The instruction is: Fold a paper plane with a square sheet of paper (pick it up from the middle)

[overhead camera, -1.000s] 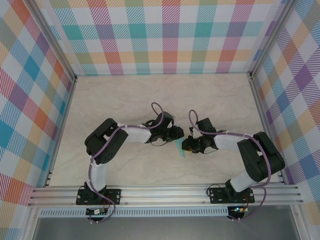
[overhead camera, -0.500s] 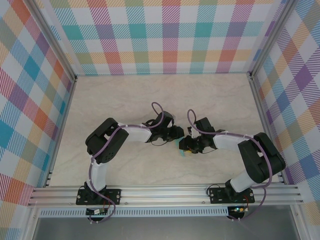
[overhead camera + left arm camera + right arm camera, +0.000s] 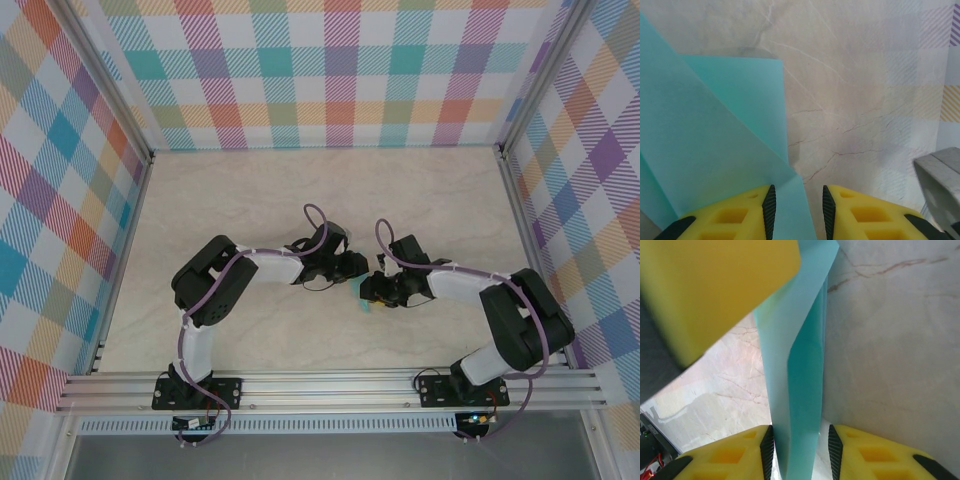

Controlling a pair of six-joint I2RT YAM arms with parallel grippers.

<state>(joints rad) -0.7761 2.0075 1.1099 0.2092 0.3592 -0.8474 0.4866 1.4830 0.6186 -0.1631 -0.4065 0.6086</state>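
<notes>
**A:** Between the yellow fingers of the right gripper (image 3: 801,437), what is that strip?

**B:** That is the thin light-turquoise square sheet of paper (image 3: 800,365), creased into layers and standing edge-on. It runs straight out from between the black pads and on past the fingertips. The jaws stand apart around it. A sliver of the pale marble-patterned table (image 3: 890,340) shows between the paper and one pad, so I judge it loose there, not pinched.

**A:** And the left gripper (image 3: 797,197)?

**B:** From its wrist the paper lies broad and face-on. It spreads from the gap between the pads out to one side, with a diagonal fold running up from the fingertips. Whether those pads clamp it, I cannot tell. A broad yellow finger (image 3: 715,290), the left gripper's I take it, stands close beside the paper just beyond the right fingertips.

**A:** So the step is sharpening a crease?

**B:** Seemingly. To do it well, one gripper should hold firm before the other lets go. The pads should meet squarely on the fold line. Any slide should follow the crease slowly, so the layers keep aligned and nothing tears.
</notes>
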